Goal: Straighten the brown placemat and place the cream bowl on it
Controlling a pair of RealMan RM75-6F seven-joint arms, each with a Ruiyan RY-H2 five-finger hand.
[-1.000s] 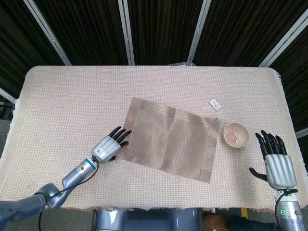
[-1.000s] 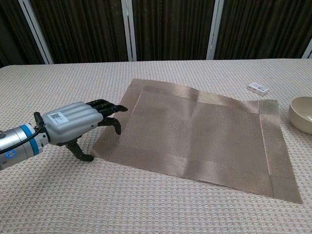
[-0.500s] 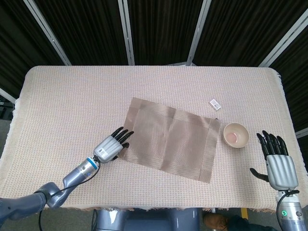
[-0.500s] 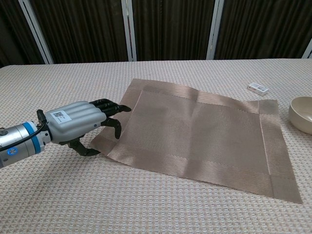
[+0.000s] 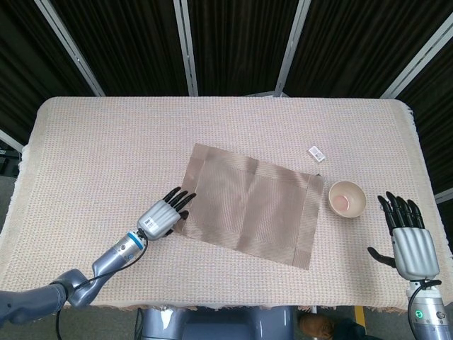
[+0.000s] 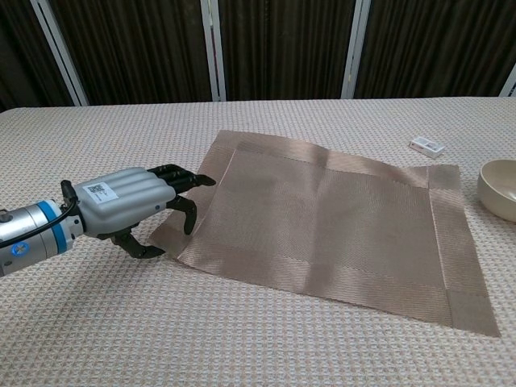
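Observation:
The brown placemat [image 5: 251, 205] [image 6: 339, 218] lies skewed on the table, its right end nearer to me than its left. My left hand [image 5: 161, 217] [image 6: 129, 201] is at the mat's near-left corner. Its fingers [image 6: 181, 175] reach over the mat's edge and the thumb curls under the slightly raised corner, not yet pinching it. The cream bowl [image 5: 347, 198] [image 6: 500, 189] stands upright on the cloth just right of the mat. My right hand [image 5: 409, 237] hovers right of the bowl and nearer to me, fingers spread, holding nothing; only the head view shows it.
A beige woven cloth [image 5: 106, 156] covers the whole table. A small white box [image 5: 317, 152] [image 6: 426, 146] lies beyond the mat's far-right corner. Dark curtains with white posts stand behind the table.
My left hand's thumb has slid under the mat's near-left corner, which now sits a little raised between thumb and fingers. The right hand has barely moved.

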